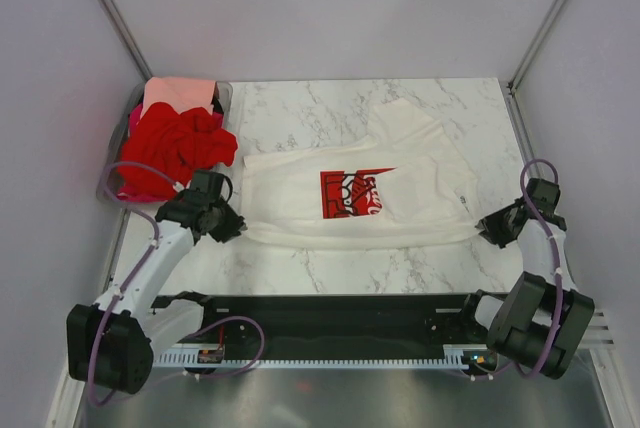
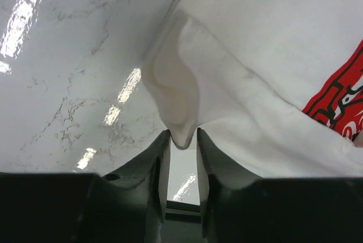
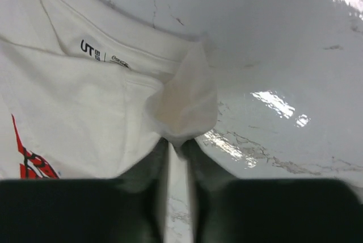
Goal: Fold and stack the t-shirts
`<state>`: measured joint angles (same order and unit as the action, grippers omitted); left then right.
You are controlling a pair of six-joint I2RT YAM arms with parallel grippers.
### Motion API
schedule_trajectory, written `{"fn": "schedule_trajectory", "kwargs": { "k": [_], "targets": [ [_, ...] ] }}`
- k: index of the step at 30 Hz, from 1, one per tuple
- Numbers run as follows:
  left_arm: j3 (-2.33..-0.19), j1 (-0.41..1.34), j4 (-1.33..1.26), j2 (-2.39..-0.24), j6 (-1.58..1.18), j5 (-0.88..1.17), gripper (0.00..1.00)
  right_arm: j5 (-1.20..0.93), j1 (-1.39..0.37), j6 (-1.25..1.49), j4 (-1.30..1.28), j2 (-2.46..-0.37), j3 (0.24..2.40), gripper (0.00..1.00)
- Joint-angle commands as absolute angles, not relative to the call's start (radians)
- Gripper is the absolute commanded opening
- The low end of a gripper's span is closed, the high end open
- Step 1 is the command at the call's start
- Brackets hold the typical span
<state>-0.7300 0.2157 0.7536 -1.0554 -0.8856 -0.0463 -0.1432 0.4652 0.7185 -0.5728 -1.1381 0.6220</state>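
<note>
The cream-white t-shirt point(image 1: 400, 163) with the red square print point(image 1: 352, 194) lies spread across the middle of the marble table. My left gripper point(image 1: 234, 227) is opening at its near left corner; in the left wrist view a bunched fold of the cream-white t-shirt point(image 2: 177, 98) sits between the fingertips point(image 2: 164, 141). My right gripper point(image 1: 487, 232) is opening at its near right corner by the collar; the right wrist view shows the cream-white t-shirt point(image 3: 184, 104) at the tips and the neck label point(image 3: 91, 49). Red t-shirts point(image 1: 175, 148) and a salmon-pink one point(image 1: 178, 94) lie piled at far left.
The clear plastic bin point(image 1: 224, 94) holds the red and pink pile at the back left corner. Grey walls enclose the table on three sides. A black rail point(image 1: 320, 323) with cables runs along the near edge between the arm bases.
</note>
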Motion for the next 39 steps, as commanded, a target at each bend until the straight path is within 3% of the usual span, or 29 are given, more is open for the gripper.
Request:
{"fn": "schedule_trajectory", "kwargs": {
  "k": [1, 2, 4, 5, 8, 11, 18, 24, 33, 39],
  "targets": [
    [-0.66, 0.199, 0.758, -0.999, -0.983, 0.03, 0.34, -0.186, 0.492, 0.752, -0.583, -1.094, 0.571, 0.42],
    [-0.635, 0.199, 0.758, -0.973, -0.985, 0.043, 0.43, -0.189, 0.498, 0.75, -0.587, -1.08, 0.565, 0.56],
    [-0.627, 0.198, 0.764, -0.945, -0.97, 0.066, 0.5, -0.178, 0.506, 0.742, -0.619, -1.028, 0.578, 0.8],
    [-0.643, 0.198, 0.782, -0.931, -0.96, 0.067, 0.56, -0.178, 0.506, 0.738, -0.63, -1.007, 0.592, 0.81],
    [-0.719, 0.198, 0.811, -0.884, -0.885, 0.058, 0.62, -0.205, 0.505, 0.727, -0.617, -0.896, 0.669, 0.84],
    [-0.816, 0.198, 0.83, -0.874, -0.776, 0.04, 0.71, -0.239, 0.456, 0.727, -0.54, -0.911, 0.776, 0.86],
    [-0.933, 0.198, 0.838, -0.946, -0.548, -0.044, 0.72, -0.144, 0.125, 0.579, -0.506, -1.416, 1.256, 0.91],
    [-0.905, 0.198, 0.769, -1.003, -0.439, 0.024, 0.68, -0.219, 0.048, 0.448, -0.546, -1.97, 1.74, 0.94],
    [-0.844, 0.201, 0.718, -0.994, -0.416, 0.034, 0.66, -0.166, 0.025, 0.388, -0.594, -2.566, 2.477, 0.95],
    [-0.838, 0.209, 0.719, -0.999, -0.42, 0.029, 0.64, -0.163, 0.006, 0.39, -0.456, -2.68, 2.476, 0.94]
  ]
}}
